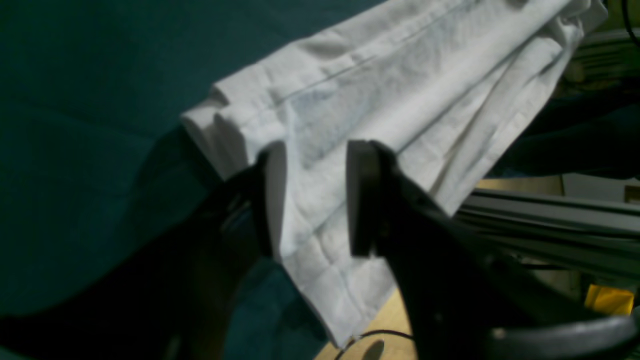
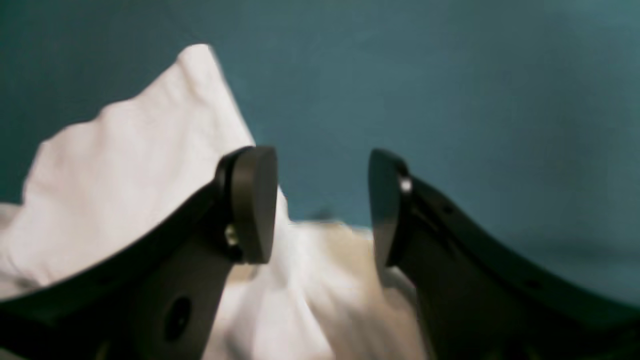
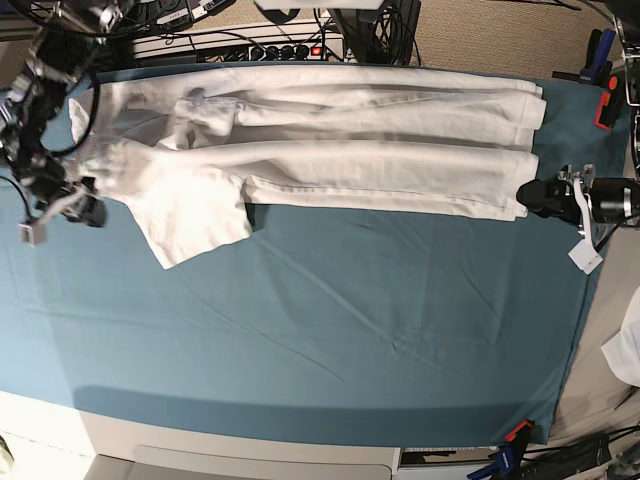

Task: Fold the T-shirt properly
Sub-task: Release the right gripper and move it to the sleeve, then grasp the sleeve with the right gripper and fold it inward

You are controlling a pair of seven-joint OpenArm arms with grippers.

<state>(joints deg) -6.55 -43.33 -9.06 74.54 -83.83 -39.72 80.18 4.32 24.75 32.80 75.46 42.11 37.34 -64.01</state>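
The white T-shirt (image 3: 350,165) lies as a long band across the far half of the teal sheet (image 3: 350,330), with one sleeve (image 3: 190,225) flopped toward the front at the left. At the shirt's right end my left gripper (image 3: 525,197) stands open. In the left wrist view its fingers (image 1: 312,200) straddle the stitched hem corner (image 1: 400,75), which lies on the teal sheet. My right gripper (image 3: 88,208) is at the left end, beside the sleeve. It is open (image 2: 322,205) with nothing between its pads, and bunched white fabric (image 2: 125,165) lies behind its left finger.
Cables and a power strip (image 3: 270,45) run along the back edge. Orange clamps (image 3: 603,108) (image 3: 515,432) pin the sheet at the right side. A white fabric scrap (image 3: 625,350) hangs off to the right. A metal frame rail (image 1: 550,215) runs below the table edge.
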